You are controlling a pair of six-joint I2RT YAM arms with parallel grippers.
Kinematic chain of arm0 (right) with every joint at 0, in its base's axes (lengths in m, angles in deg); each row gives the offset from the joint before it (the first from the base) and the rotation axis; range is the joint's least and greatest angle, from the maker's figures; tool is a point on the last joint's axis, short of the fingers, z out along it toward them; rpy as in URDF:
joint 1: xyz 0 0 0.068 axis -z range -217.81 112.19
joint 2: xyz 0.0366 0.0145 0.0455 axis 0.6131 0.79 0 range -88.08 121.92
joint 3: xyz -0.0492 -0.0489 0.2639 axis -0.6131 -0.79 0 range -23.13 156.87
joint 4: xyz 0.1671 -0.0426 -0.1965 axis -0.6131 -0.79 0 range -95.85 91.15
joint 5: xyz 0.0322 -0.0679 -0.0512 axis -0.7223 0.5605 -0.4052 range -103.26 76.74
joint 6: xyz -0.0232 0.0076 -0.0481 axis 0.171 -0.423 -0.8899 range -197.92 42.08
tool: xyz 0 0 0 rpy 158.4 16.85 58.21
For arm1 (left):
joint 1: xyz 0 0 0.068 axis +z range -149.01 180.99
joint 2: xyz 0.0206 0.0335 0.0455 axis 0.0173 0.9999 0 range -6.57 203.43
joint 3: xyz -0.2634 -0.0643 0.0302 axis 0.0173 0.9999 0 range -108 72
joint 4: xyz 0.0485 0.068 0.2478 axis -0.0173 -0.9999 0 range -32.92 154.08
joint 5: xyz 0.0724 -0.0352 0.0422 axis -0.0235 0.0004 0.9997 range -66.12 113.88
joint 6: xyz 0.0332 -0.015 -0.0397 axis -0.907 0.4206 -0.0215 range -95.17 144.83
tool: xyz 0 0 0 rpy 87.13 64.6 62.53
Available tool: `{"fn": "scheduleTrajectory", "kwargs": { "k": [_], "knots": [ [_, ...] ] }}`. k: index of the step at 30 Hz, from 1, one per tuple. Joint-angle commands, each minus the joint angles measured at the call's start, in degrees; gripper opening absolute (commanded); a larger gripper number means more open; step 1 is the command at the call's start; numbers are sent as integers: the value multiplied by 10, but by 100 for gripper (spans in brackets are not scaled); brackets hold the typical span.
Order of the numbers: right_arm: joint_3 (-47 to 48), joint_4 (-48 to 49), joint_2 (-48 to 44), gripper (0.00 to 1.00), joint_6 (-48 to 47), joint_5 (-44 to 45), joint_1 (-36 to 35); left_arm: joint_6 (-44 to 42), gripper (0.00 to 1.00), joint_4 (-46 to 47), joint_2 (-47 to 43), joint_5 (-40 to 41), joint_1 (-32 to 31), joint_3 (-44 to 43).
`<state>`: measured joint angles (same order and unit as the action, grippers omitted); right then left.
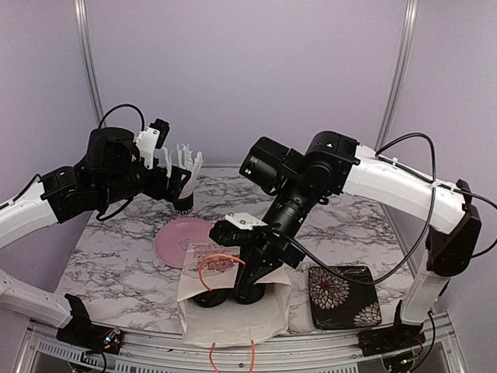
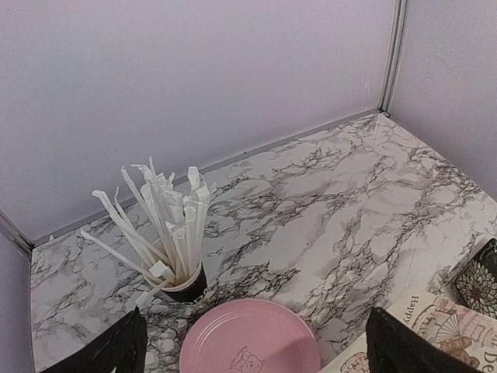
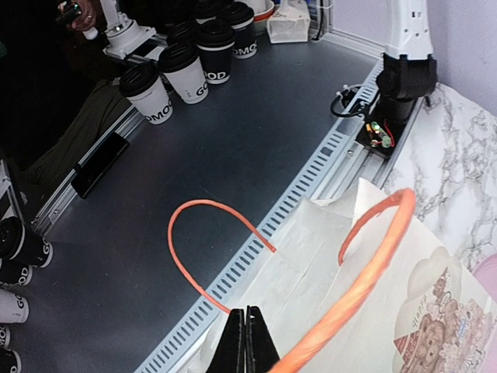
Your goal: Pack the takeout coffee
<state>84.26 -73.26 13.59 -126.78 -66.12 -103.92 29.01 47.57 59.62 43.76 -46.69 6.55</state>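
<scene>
left gripper (image 2: 260, 351) gapes empty near the straw cup (image 1: 184, 203) at 10 o'clock. at 6 o'clock the takeout coffee (image 1: 210, 298) seems to sit inside the paper bag (image 1: 233, 322); right gripper (image 3: 247, 342), fingers pressed together beside the orange handle (image 3: 373, 256), should move gently so it stays upright.

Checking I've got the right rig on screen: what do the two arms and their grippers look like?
Both arms have white link shells with black joint housings. The left arm and right arm each trail a thin black cable. White brackets sit at both wrists. The left gripper and right gripper are plain black.
</scene>
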Motion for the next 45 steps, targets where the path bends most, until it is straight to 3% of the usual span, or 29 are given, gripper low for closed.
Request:
{"fn": "scheduleTrajectory", "kwargs": {
  "k": [1,9,17,29,45],
  "knots": [
    [40,-3,-30,0,14,11,16,7,99,15,-16,-11,3,-1],
    [69,55,-40,0,69,84,57,9,99,4,-23,-21,3,-15],
    [71,121,-12,0,118,135,145,14,99,-7,-46,-23,3,-8],
    [90,182,35,0,170,126,257,22,99,-6,-47,-21,3,7],
    [110,162,50,0,162,58,280,24,99,-3,-42,-36,3,22]
  ]
}}
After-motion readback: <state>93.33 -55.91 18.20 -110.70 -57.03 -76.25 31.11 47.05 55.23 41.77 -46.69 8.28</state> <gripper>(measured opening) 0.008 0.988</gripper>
